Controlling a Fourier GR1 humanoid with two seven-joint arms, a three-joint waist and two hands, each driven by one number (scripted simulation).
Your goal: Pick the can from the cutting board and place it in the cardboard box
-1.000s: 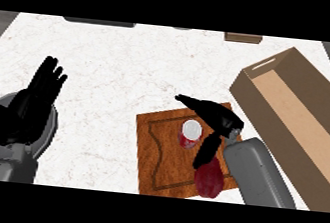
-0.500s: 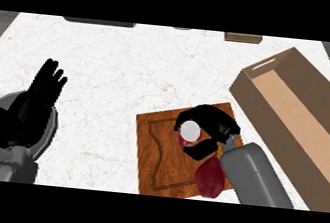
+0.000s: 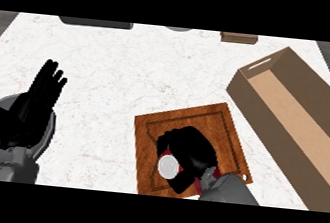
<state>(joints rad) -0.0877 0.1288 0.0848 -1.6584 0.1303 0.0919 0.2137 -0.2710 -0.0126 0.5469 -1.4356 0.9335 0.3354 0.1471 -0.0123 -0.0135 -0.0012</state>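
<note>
Nearest to me, my right hand (image 3: 190, 153) was curled over the can (image 3: 168, 166) on the cutting board (image 3: 219, 126), fingers and thumb wrapped round it. The hand hid nearly all of the can; only its pale round end showed under my fingers, with a sliver of red at the wrist, which I took to be a dark red item lying on the board, though I could not be sure. Whether the can was touching the board or was raised off it, I could not tell. My right forearm was cut off at the near edge.

To the left, my left hand (image 3: 39, 99) rested open, fingers straight and pointing away from me, holding nothing, well apart from the board.

Right of the board lay the cardboard box (image 3: 253, 94), long and open-topped, running from near right to far; its near end was cut off at the right edge.

Along the far edge of the counter (image 3: 128, 65) sat a dark object (image 3: 95, 23), a grey one (image 3: 179, 29) and a brown one (image 3: 239, 38), each cut off and too partial to name.
</note>
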